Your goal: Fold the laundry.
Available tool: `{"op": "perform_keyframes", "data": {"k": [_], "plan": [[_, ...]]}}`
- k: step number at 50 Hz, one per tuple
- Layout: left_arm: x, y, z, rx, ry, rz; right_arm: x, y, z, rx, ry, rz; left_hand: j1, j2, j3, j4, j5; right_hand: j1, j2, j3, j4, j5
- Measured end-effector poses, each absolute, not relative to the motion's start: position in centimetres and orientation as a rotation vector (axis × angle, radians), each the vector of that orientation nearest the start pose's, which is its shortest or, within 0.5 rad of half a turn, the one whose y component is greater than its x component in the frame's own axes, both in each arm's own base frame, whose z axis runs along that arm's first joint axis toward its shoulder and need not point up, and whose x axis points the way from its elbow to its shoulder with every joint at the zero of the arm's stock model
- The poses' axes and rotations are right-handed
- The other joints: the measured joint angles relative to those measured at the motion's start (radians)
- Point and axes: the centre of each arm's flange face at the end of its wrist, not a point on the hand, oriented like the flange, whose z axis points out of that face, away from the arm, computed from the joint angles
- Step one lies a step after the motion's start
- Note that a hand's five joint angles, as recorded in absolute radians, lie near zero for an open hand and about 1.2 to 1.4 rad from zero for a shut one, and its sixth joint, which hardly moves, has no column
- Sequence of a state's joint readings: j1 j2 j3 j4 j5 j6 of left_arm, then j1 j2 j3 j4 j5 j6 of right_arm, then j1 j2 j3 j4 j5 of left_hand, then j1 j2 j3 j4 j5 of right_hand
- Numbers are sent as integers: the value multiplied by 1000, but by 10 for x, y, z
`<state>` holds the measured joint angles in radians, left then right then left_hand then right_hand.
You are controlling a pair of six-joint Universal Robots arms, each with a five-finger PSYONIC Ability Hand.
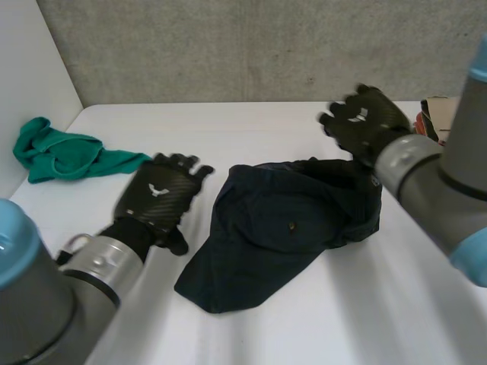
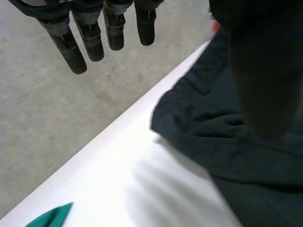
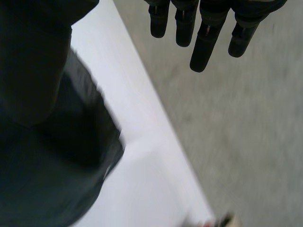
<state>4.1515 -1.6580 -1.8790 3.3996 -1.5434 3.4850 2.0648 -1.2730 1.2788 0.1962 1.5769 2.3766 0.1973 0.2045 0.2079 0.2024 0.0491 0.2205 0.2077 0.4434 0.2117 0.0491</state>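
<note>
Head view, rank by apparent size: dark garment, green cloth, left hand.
1. Dark garment: clearly largest.
2. Green cloth and left hand: look about alike. The hand sits nearer the camera, so I won't rank these two.

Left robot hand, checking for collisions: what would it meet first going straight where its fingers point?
Likely nothing nearby: left robot hand points over bare table toward the grey wall, beside the dark garment.
</note>
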Motion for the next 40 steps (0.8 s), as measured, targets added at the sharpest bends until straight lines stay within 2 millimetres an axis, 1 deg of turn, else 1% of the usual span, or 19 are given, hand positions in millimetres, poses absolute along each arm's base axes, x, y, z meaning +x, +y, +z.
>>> {"op": "perform_keyframes", "data": {"k": [2, 5, 7, 9, 11, 15, 16, 20, 23, 24, 25, 26, 29, 31, 34, 36, 37, 39, 40], "plan": [[-260, -186, 224, 1047, 2261, -2144, 305, -247, 283, -1604, 1926, -2134, 0, 0, 0, 0, 0, 0, 0, 0, 0, 0], [-244, -192, 230, 939, 2323, -2106, 333, -238, 274, -1739, 1695, -2137, 0, 0, 0, 0, 0, 0, 0, 0, 0, 0], [-232, -194, 232, 851, 2389, -2062, 353, -233, 258, -1842, 1540, -2090, 0, 0, 0, 0, 0, 0, 0, 0, 0, 0], [-224, -195, 231, 790, 2444, -2025, 365, -231, 243, -1903, 1465, -2040, 0, 0, 0, 0, 0, 0, 0, 0, 0, 0], [-216, -194, 228, 729, 2505, -1981, 376, -231, 224, -1962, 1415, -1975, 0, 0, 0, 0, 0, 0, 0, 0, 0, 0], [-206, -192, 221, 653, 2601, -1911, 390, -240, 192, -2024, 1408, -1888, 0, 0, 0, 0, 0, 0, 0, 0, 0, 0], [-202, -191, 218, 628, 2642, -1883, 396, -247, 177, -2046, 1416, -1863, 0, 0, 0, 0, 0, 0, 0, 0, 0, 0], [-197, -188, 211, 596, 2710, -1843, 405, -264, 152, -2087, 1424, -1856, 0, 0, 0, 0, 0, 9, 12, 0, 12, 9], [-195, -186, 207, 587, 2743, -1829, 411, -279, 136, -2113, 1415, -1887, 0, 0, 0, 0, 0, 177, 187, 33, 181, 160], [-195, -186, 206, 586, 2750, -1828, 412, -283, 133, -2118, 1412, -1900, 0, 0, 0, 0, 0, 362, 361, 189, 349, 331], [-195, -186, 206, 586, 2752, -1828, 412, -285, 131, -2119, 1411, -1908, 0, 0, 0, 0, 0, 382, 402, 229, 389, 368], [-195, -186, 205, 587, 2756, -1829, 413, -290, 129, -2121, 1406, -1925, 0, 0, 0, 0, 0, 663, 705, 487, 658, 634], [-196, -187, 204, 596, 2757, -1837, 412, -297, 129, -2116, 1406, -1950, 0, 0, 0, 0, 0, 885, 957, 711, 938, 902], [-198, -188, 203, 608, 2756, -1841, 411, -298, 134, -2107, 1410, -1960, 0, 0, 0, 0, 0, 885, 968, 736, 974, 926], [-204, -191, 198, 642, 2756, -1844, 403, -297, 151, -2075, 1437, -1969, 0, 0, 0, 0, 0, 885, 968, 739, 979, 931], [-208, -192, 194, 670, 2758, -1842, 393, -295, 171, -2039, 1465, -1981, 0, 0, 0, 0, 0, 885, 968, 739, 979, 931], [-210, -193, 193, 679, 2759, -1841, 390, -294, 175, -2031, 1473, -1983, 0, 0, 0, 0, 0, 885, 968, 739, 979, 931], [-217, -193, 187, 725, 2766, -1829, 377, -288, 196, -1987, 1508, -1996, 0, 0, 0, 0, 0, 885, 968, 739, 979, 936], [-220, -193, 186, 738, 2768, -1826, 373, -286, 201, -1977, 1516, -1998, 0, 0, 0, 0, 0, 885, 968, 739, 980, 937]]}}
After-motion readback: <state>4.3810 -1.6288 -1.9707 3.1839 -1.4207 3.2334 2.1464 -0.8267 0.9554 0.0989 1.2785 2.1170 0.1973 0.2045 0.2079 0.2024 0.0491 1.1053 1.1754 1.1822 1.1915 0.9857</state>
